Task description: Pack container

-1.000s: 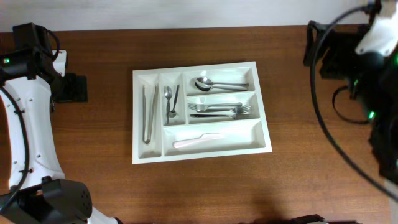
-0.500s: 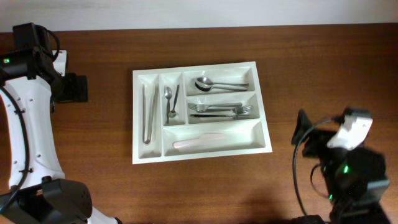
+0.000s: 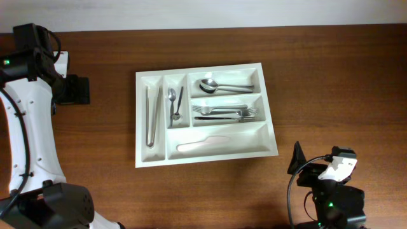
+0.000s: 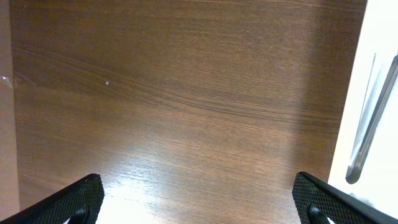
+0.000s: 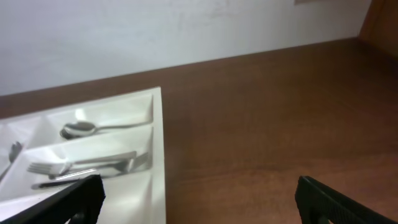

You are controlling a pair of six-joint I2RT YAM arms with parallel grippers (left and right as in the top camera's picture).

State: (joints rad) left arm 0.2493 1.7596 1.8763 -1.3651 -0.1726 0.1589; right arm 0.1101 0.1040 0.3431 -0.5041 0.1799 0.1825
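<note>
The container (image 3: 270, 141) is a large white cutlery tray in the middle of the table. It holds tongs (image 3: 152, 116), small spoons (image 3: 173, 105), larger spoons (image 3: 213, 84), forks (image 3: 227, 112) and a white knife (image 3: 202, 145). My left gripper (image 4: 199, 208) is open and empty over bare wood left of the tray; the tray's left edge (image 4: 379, 37) and the tongs (image 4: 372, 121) show at its right. My right gripper (image 5: 202, 202) is open and empty, well above the table's front right, facing the table's far edge right of the tray.
The left arm (image 3: 38, 70) stands at the table's left edge. The right arm (image 3: 327, 191) sits at the front right, below the tray's corner. A pale wall (image 5: 186, 31) runs behind the table's far edge.
The right arm has swung from the back right down to the front right of the table. The left arm and the tray's contents have not moved.
</note>
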